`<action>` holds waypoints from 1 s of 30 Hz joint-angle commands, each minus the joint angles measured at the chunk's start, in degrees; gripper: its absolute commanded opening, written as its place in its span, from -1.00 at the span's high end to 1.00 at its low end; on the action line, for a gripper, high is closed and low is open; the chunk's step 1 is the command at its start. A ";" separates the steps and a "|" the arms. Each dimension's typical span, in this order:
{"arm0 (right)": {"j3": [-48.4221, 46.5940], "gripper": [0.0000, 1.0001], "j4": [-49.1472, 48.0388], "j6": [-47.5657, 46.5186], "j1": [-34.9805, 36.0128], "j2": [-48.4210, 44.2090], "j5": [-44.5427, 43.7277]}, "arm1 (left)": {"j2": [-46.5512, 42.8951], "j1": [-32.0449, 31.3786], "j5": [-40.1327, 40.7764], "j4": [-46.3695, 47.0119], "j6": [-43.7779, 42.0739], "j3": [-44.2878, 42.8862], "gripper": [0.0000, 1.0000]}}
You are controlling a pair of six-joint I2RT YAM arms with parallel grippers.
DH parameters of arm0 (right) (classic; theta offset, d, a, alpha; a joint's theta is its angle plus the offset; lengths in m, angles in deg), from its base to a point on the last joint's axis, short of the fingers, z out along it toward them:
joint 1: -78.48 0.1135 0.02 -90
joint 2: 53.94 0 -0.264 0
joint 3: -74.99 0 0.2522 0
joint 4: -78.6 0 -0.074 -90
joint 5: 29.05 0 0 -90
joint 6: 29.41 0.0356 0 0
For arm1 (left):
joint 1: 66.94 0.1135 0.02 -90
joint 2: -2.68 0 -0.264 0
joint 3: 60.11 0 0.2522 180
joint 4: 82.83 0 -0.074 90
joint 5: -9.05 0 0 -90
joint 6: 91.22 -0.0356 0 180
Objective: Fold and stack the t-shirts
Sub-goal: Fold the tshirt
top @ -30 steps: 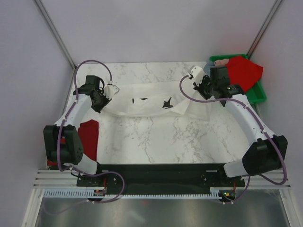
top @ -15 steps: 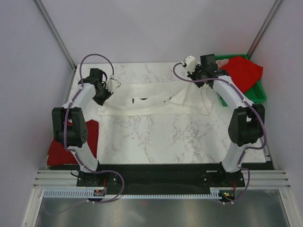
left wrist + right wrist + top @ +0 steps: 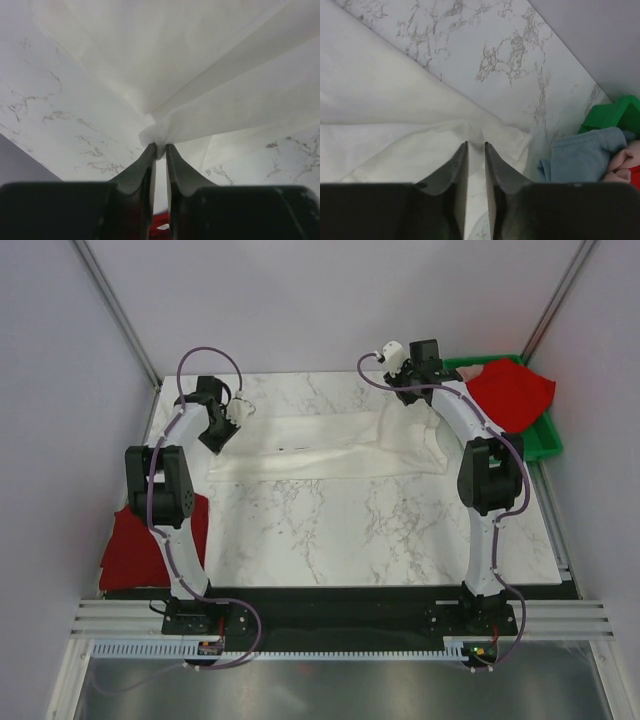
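Observation:
A large white t-shirt lies in a wide band across the far part of the marble table. My left gripper is starting to open at its left edge; the left wrist view shows a bunch of white cloth between the fingertips. My right gripper is starting to open at its right far edge. A red t-shirt lies at the table's left near edge. Another red t-shirt and a grey-blue one lie in the bin.
A green plastic bin stands at the far right corner, also in the right wrist view, with a pink cloth in it. Grey walls close the table's far side and both sides. Marble table.
Both arms have swung toward the far edge, carrying the white shirt's held edge with them. The shirt now lies in a narrower band and its dark marks are mostly covered.

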 commanded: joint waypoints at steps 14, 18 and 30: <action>3.19 0.11 9.29 4.59 -0.19 -4.72 15.22 | -6.22 -0.56 0.52 0.63 10.12 2.42 -0.10; -1.48 0.10 14.23 4.41 -0.19 1.34 17.34 | -5.34 -0.57 -0.18 0.63 10.90 5.94 -0.04; -4.74 0.10 19.15 1.07 -0.11 7.33 16.90 | -1.73 -0.56 0.35 0.72 13.28 10.34 0.03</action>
